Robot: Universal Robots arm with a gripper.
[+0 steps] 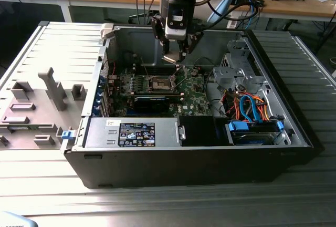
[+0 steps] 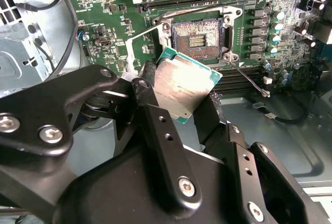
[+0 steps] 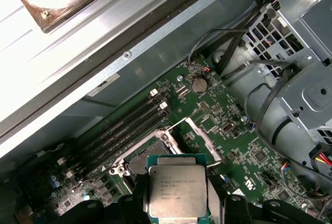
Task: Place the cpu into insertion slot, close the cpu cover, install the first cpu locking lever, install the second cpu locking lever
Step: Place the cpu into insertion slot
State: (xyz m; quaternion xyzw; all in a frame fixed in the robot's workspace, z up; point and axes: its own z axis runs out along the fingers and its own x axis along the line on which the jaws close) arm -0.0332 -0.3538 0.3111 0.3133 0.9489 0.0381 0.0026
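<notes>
The cpu [image 2: 181, 92], a small square chip with a silvery face and a green edge, is pinched between the black fingers [image 2: 155, 125] of my gripper [image 2: 179, 97], which is shut on it. It hangs tilted above the green circuit board [image 1: 197, 98], a short way off the insertion slot [image 2: 199, 37], which lies open with its dark contact field bare. In the first wrist view the cpu [image 3: 178, 192] in my gripper [image 3: 178, 199] covers part of the insertion slot [image 3: 139, 163]. The cpu cover [image 3: 203, 140] stands swung up beside the slot. From outside, my gripper [image 1: 173, 56] hovers over the insertion slot [image 1: 161, 84].
The open case holds a labelled power supply [image 1: 136, 132] at the front, a metal drive cage [image 1: 233, 69] and orange and blue cables [image 1: 252, 106] at the exterior view's right. Black memory slots [image 3: 119, 125] run beside the socket. A thin wire lever [image 2: 249, 81] sticks out near it.
</notes>
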